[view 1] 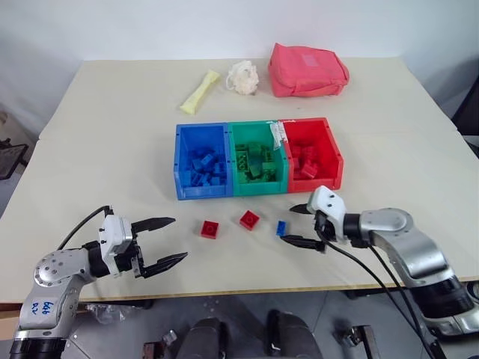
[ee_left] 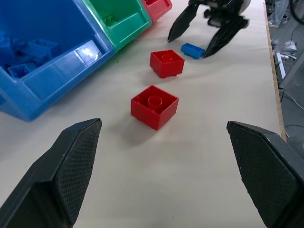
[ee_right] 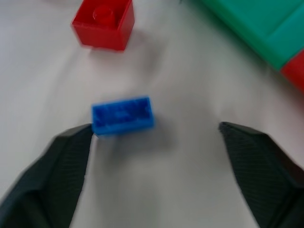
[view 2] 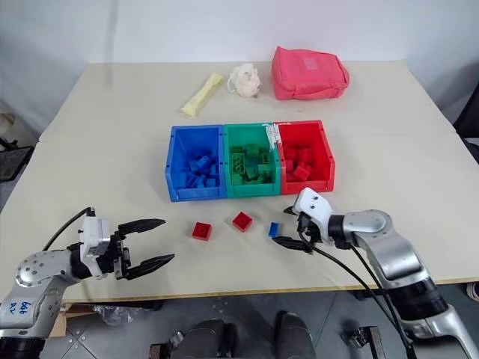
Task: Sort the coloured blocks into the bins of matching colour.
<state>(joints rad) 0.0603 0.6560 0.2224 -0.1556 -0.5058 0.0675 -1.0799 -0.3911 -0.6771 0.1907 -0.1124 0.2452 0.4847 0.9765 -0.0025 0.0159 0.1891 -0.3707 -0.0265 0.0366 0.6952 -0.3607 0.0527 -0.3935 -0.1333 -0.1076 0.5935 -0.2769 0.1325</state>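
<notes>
On the worktop (view 1: 112,134), the 3 joined bins sat in a row: the blue bin (view 1: 202,161), the green bin (view 1: 257,158) and the red bin (view 1: 310,153), each already holding bricks of its own colour. In front of them, 3 loose bricks lay on the bare surface: a red brick (view 1: 209,229), a second red brick (view 1: 249,219) and a small blue brick (view 1: 281,228). The right tool (view 1: 301,225) hovered right at that blue brick, fingers spread, 1 finger (ee_right: 61,161) just touching its end, nothing pinched. The left tool (view 1: 166,240) hung near the worktop's front edge, fingers spread wide and empty, well apart from the nearest red brick. Behind the bins sat a pink pouch (view 1: 307,69), a white puff (view 1: 243,76) and a yellow packet (view 1: 199,91).
</notes>
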